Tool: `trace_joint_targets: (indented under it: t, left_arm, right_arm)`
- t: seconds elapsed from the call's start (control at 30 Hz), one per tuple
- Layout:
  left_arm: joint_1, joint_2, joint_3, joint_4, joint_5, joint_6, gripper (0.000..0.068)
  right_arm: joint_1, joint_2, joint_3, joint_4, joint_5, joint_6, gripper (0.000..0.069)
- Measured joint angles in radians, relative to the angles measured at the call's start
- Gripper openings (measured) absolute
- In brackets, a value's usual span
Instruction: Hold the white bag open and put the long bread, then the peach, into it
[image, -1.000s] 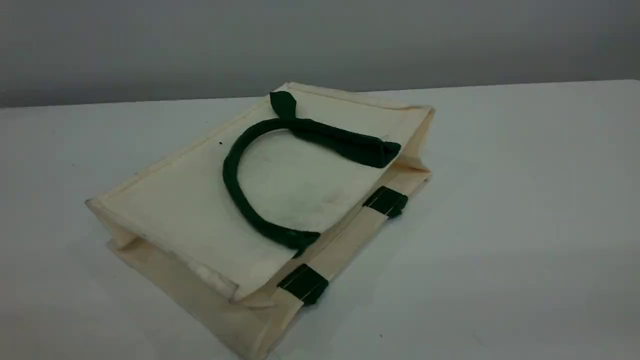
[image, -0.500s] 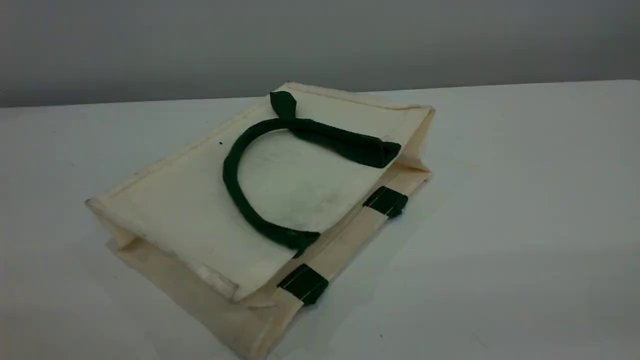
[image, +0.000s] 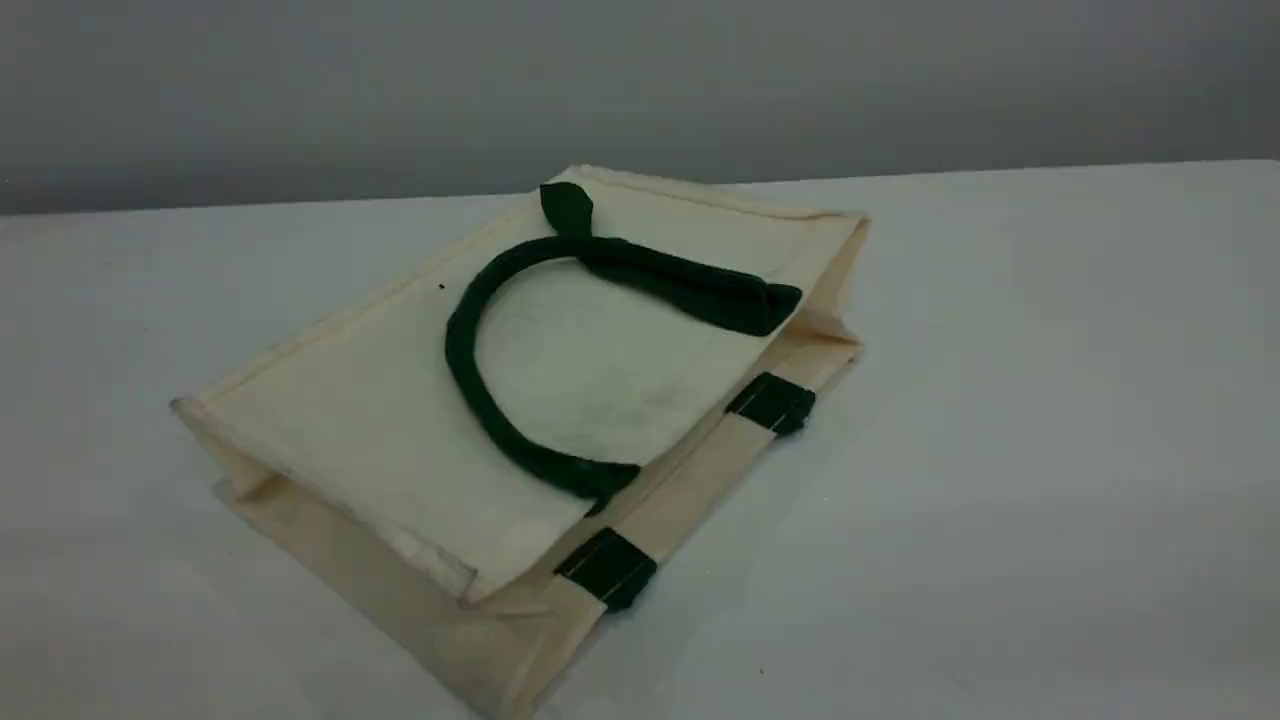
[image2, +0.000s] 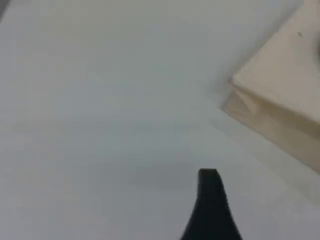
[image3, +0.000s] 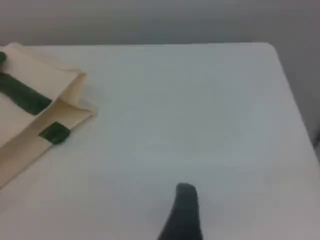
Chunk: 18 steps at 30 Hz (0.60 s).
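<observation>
- Scene view showed the white bag (image: 400, 440) lying flat and collapsed on the white bench (image: 1050, 450), near the middle and somewhat to the left, turned at a slant.
- One dark green strap handle (image: 480, 390) lay in a loop on the bag's upper panel, its ends at the rim on the right side.
- Two green patches (image: 606, 568) sat on the lower rim edge, one near and one farther right; the mouth faced right and near, pressed nearly shut.
- Neither arm appeared in the scene view, and neither the long bread nor the peach showed in any view.
- In the left wrist view, a single dark fingertip of the left claw (image2: 212, 200) hung over bare bench, with one corner of the bag (image2: 280, 100) well apart from it at the right edge.
- In the right wrist view, one fingertip of the right claw (image3: 184, 210) hung over bare bench, the bag's rim corner with a green patch (image3: 54, 133) lying well apart at the left.
- Both claws stood spread wide and had hold of nothing.
</observation>
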Motion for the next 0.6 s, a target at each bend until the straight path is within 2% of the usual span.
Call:
trace_joint_targets:
  t: [0.6]
  left_arm:
    - [-0.035, -0.024, 0.0, 0.0, 0.0, 0.0, 0.0467]
  right_arm:
    - [-0.035, 0.0, 0.0, 0.001, 0.003, 0.0, 0.0589]
